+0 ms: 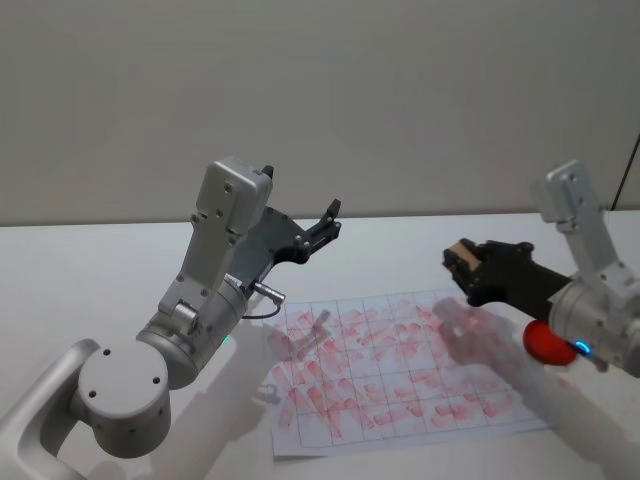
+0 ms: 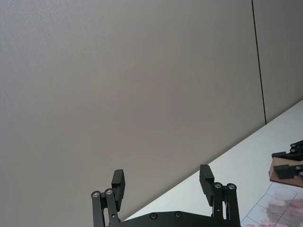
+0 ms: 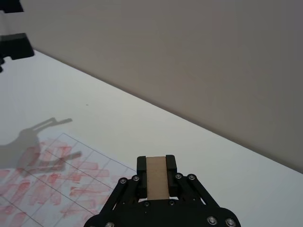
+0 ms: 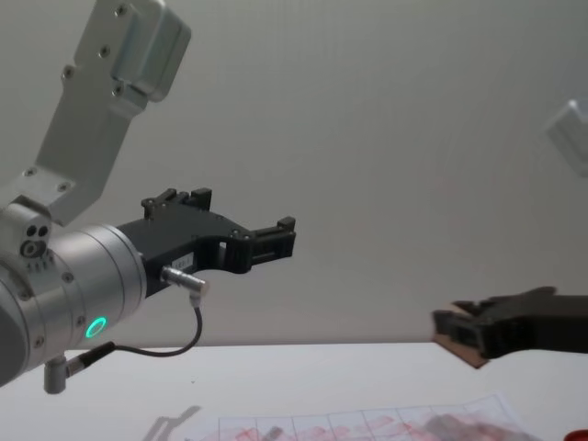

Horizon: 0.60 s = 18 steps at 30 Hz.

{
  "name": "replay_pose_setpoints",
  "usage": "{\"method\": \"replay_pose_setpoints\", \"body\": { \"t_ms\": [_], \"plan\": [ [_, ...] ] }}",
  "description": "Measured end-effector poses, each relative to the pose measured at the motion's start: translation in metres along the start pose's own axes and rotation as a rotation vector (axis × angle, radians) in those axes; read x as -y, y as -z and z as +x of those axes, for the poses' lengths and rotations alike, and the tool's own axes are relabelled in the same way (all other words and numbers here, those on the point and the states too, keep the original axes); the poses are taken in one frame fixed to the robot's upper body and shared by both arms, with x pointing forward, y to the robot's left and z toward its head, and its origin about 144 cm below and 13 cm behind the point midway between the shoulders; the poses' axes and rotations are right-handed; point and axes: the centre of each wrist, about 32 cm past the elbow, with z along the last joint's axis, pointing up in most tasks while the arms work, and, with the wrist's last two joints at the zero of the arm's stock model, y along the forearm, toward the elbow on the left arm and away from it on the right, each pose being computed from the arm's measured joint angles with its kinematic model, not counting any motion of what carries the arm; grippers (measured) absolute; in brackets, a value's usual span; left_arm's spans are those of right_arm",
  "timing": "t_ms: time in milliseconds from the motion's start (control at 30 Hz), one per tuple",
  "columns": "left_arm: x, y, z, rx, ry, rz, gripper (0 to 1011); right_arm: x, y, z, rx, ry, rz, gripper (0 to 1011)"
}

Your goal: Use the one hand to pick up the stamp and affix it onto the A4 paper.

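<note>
The tan wooden stamp [image 3: 156, 176] sits clamped between the black fingers of my right gripper [image 1: 463, 266], held in the air above the right part of the A4 paper [image 1: 400, 370]. The stamp [image 1: 458, 254] also shows in the head view and as a brown block [image 2: 282, 169] in the left wrist view. In the chest view the stamp [image 4: 457, 350] hangs well above the sheet. The white paper carries a thin grid full of red-pink imprints. My left gripper [image 1: 328, 222] is raised over the table's far left-centre, open and holding nothing; its fingers [image 2: 118, 182] stand wide apart.
A white table [image 1: 90, 280] runs to a plain beige wall. A red round part [image 1: 545, 343] sits on the table by my right arm near the paper's right edge. Shadows of both arms fall on the sheet.
</note>
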Motion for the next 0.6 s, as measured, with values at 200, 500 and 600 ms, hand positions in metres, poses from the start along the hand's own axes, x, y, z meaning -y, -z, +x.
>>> {"method": "replay_pose_setpoints", "body": {
  "t_ms": [200,500,600],
  "plan": [
    [0.0,0.0,0.0,0.0,0.0,0.0,1001,-0.013,-0.003,-0.001,-0.007,-0.097,-0.007,218],
    [0.0,0.0,0.0,0.0,0.0,0.0,1001,-0.025,0.003,-0.004,-0.04,-0.22,-0.073,218],
    [0.0,0.0,0.0,0.0,0.0,0.0,1001,-0.026,0.008,-0.005,-0.053,-0.249,-0.107,218]
  ]
}}
